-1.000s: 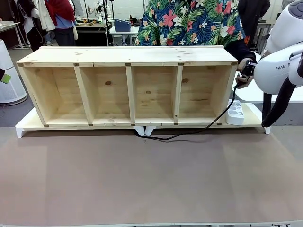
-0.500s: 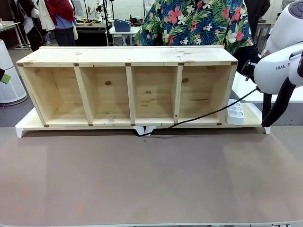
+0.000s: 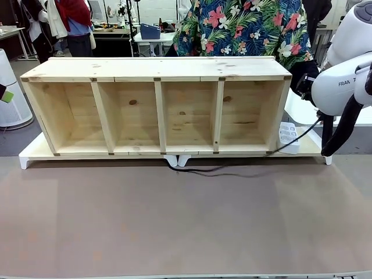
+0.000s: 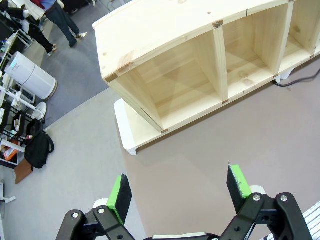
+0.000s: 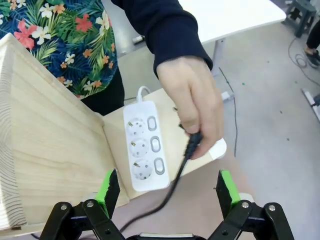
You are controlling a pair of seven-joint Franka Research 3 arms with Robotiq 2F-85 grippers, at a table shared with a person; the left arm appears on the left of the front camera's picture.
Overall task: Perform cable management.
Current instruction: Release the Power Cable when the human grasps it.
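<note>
- since the earlier frames the cable (image 3: pixel 232 168) has dropped from a raised slanting line to lying mostly flat on the counter (image 3: pixel 174 221) in front of the shelf, and the person's hand went out of sight behind the right arm in the front view.
- long wooden shelf (image 3: pixel 157 110) with four open compartments sits on a white base board (image 3: pixel 35 152) at the far side of the counter; it blocks the space behind it.
- white power strip (image 5: pixel 145 145) with three sockets and three switches lies on the board just beside the shelf's right end.
- person's hand (image 5: pixel 192 102) in a dark sleeve hangs over the strip's edge, pinching the plug end of the cable.
- cable is thin and black, runs from under the middle of the shelf front, along the counter, then rises past the strip up to the hand.
- right claw (image 5: pixel 167 187) spread wide, nothing between the green pads, cable passes below it.
- left claw (image 4: pixel 180 192) spread too, empty, above bare counter near the shelf's left end.
- white floor appliance (image 4: pixel 30 77) and a black bag (image 4: pixel 39 148) off to the side.
</note>
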